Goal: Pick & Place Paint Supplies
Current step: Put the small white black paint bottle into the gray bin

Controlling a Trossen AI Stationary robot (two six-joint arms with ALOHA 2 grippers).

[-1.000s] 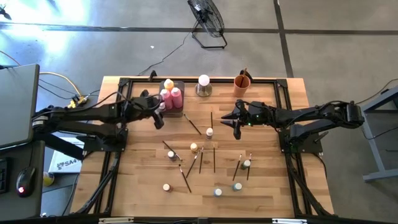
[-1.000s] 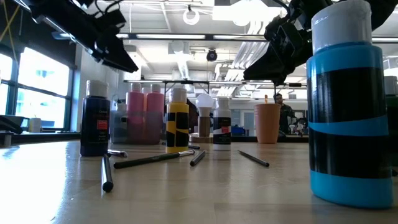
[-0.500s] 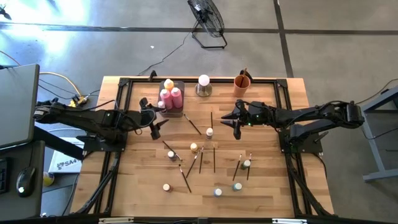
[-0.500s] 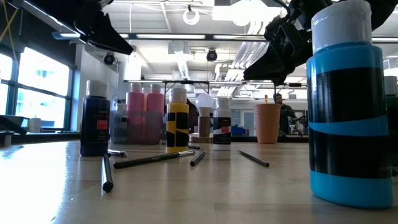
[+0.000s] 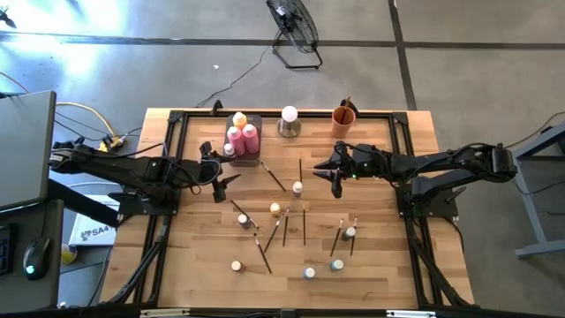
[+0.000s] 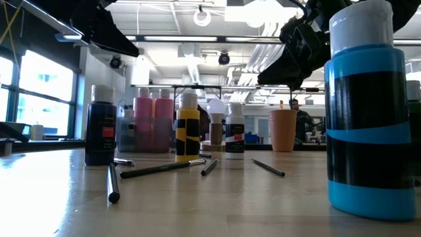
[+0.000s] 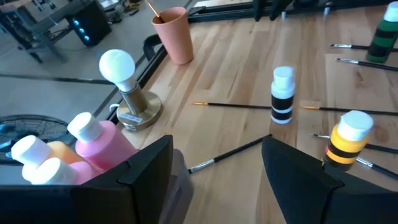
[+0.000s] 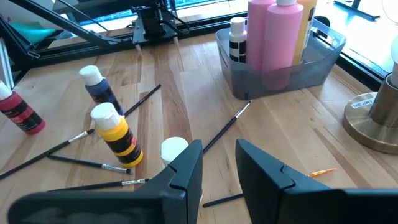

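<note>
— left claw [image 5: 219, 179], how was it?
— open and empty, beside the grey tray [image 5: 248, 161] with pink bottles [image 5: 243, 139].
— right claw [image 5: 333, 171]?
— slightly parted, empty, above a small white-capped bottle [image 5: 297, 187]. brushes [image 5: 273, 177] lay scattered on the counter [image 5: 388, 256].

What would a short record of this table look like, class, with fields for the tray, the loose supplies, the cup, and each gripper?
Tray: grey tray at the table's far edge, holding pink bottles, an orange-yellow one and a small white-capped one
Loose supplies: small bottles and brushes scattered over the table's middle and near half
Cup: orange cup at the far edge, a brush standing in it
Left gripper: open, empty, near the tray
Right gripper: slightly apart, empty, above a small bottle
</note>
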